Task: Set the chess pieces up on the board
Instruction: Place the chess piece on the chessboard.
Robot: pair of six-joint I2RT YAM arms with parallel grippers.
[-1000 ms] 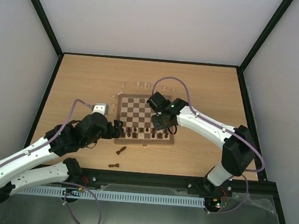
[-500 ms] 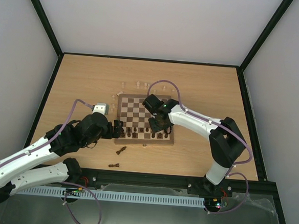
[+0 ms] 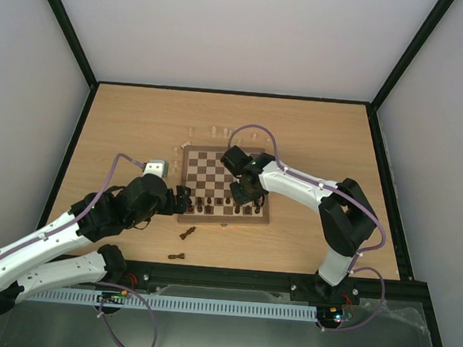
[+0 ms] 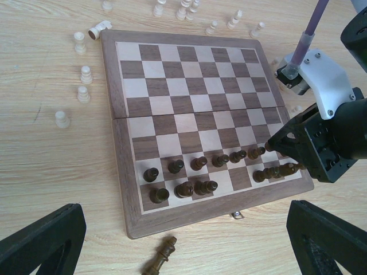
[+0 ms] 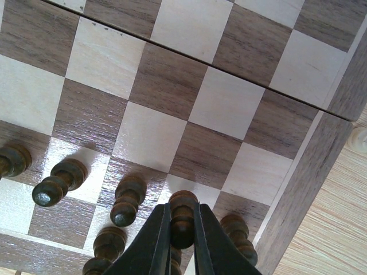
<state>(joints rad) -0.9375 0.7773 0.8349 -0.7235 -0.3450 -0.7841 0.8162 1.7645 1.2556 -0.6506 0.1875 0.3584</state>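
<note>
The board (image 3: 216,166) lies mid-table, its border (image 4: 123,189) near my left gripper. Dark chess pieces (image 4: 198,163) stand in two rows along its near edge. My right gripper (image 5: 182,213) is shut on a dark pawn (image 5: 183,201), held upright just above a square by the board's right edge, among other dark pieces (image 5: 127,200). From above, that gripper (image 3: 242,192) hangs over the near right rows. My left gripper (image 4: 184,232) is open and holds nothing, off the board's near left corner (image 3: 182,197). A fallen dark piece (image 4: 161,259) lies below it.
Two dark pieces (image 3: 187,233) (image 3: 177,256) lie on the table in front of the board. Pale pieces (image 3: 213,130) are scattered past the far edge and by the left side (image 4: 84,74). A small latch (image 4: 236,215) sticks out of the board's near edge.
My right gripper has shifted slightly left along the near rows with the pawn still in it, and its elbow has swung inward. The left arm has not moved.
</note>
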